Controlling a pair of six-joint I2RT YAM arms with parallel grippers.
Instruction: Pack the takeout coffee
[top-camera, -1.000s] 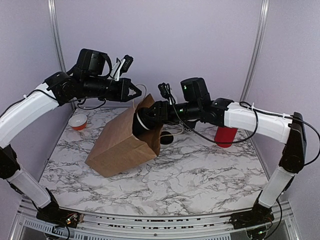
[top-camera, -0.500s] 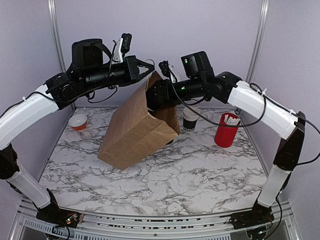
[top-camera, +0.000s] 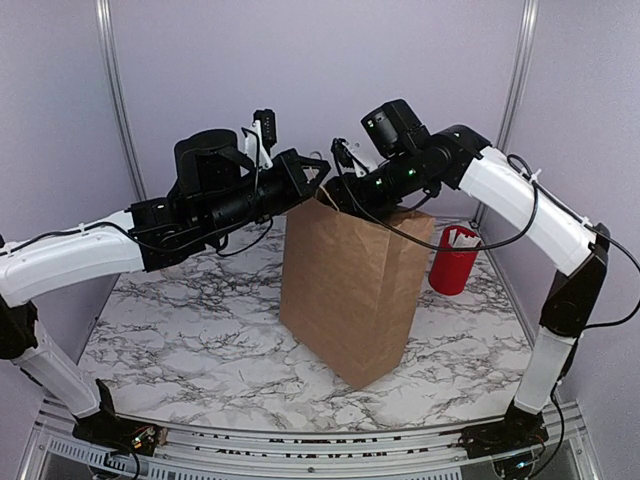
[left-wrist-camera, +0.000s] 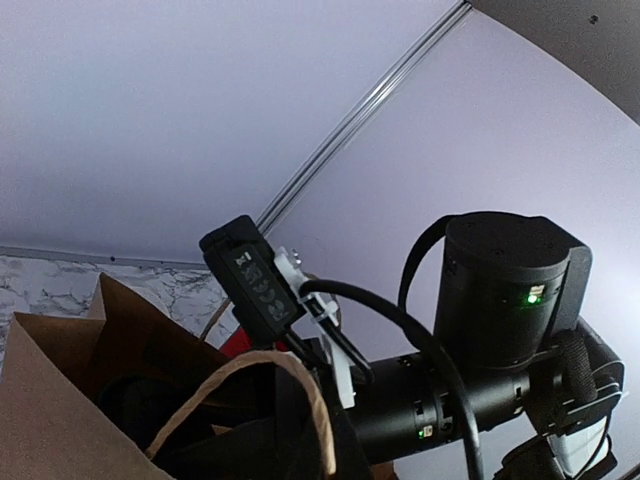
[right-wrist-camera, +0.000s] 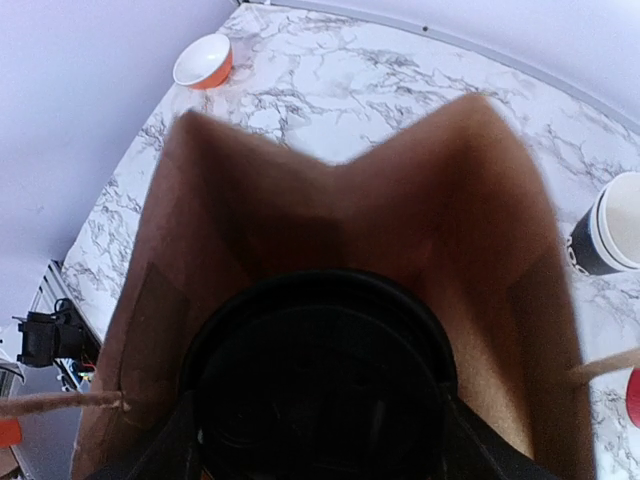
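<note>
Insertion step: bag (top-camera: 350, 290) is held by its handle (left-wrist-camera: 262, 359) in the closed left tool (top-camera: 317, 181). Coffee (right-wrist-camera: 320, 375) is gripped by the right tool (top-camera: 348, 196) at the bag's mouth. Lowering and release are needed.

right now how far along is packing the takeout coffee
Done: the paper bag stands upright and open, and the takeout coffee is lidded. In hand: the left pincer is shut on the bag's handle, while the right pincer holds the coffee in the bag's mouth. Left: lower it to the bottom, let go and pull out.
</note>
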